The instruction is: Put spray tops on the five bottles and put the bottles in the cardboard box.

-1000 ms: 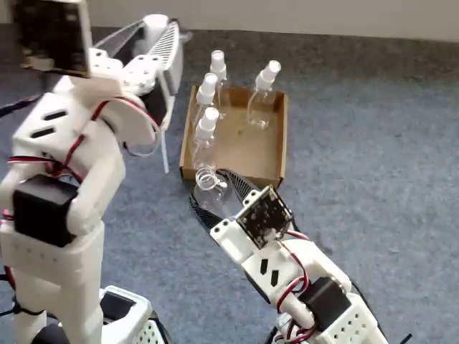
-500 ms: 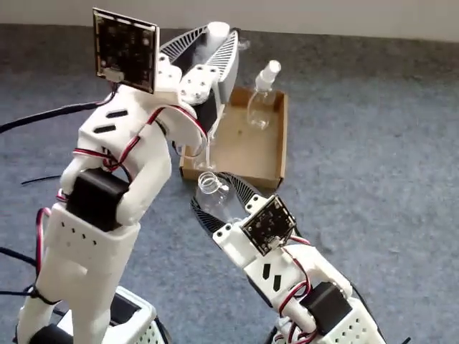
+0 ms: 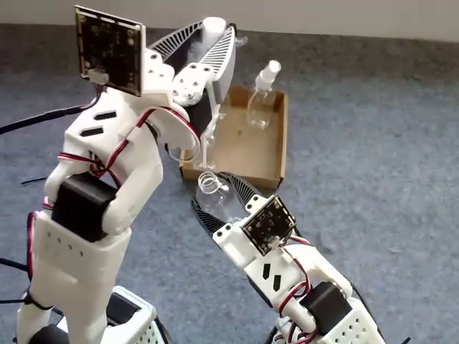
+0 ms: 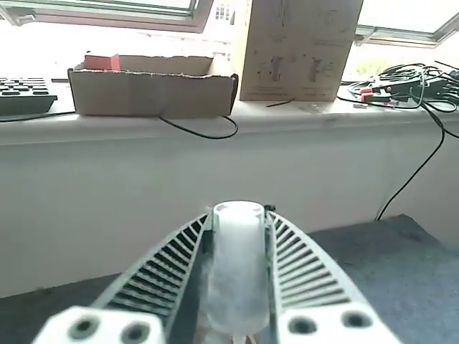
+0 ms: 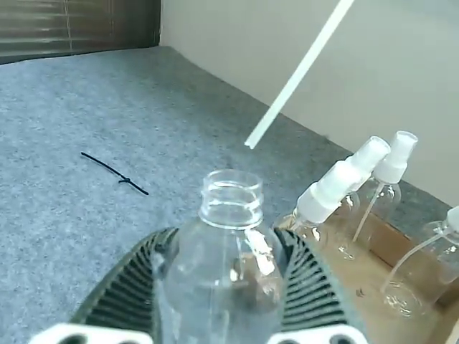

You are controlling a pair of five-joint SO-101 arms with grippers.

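Over grey carpet [image 3: 373, 143], left jaws grip the spray top [image 4: 235, 265]; centre its tube [image 5: 297, 75] above the bottle [image 5: 229, 258] clamped in the right jaws.

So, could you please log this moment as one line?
left jaws: shut on spray top, held high | right jaws: shut on open bottle, upright | cardboard box: capped bottles inside

Left arm rears tall with elbow bent, left gripper [image 3: 214, 32] uppermost, pinching a spray top [image 4: 237, 272] — right arm reaches low and forward, right gripper [image 3: 215, 195] clamped round a bottle [image 5: 229, 279]
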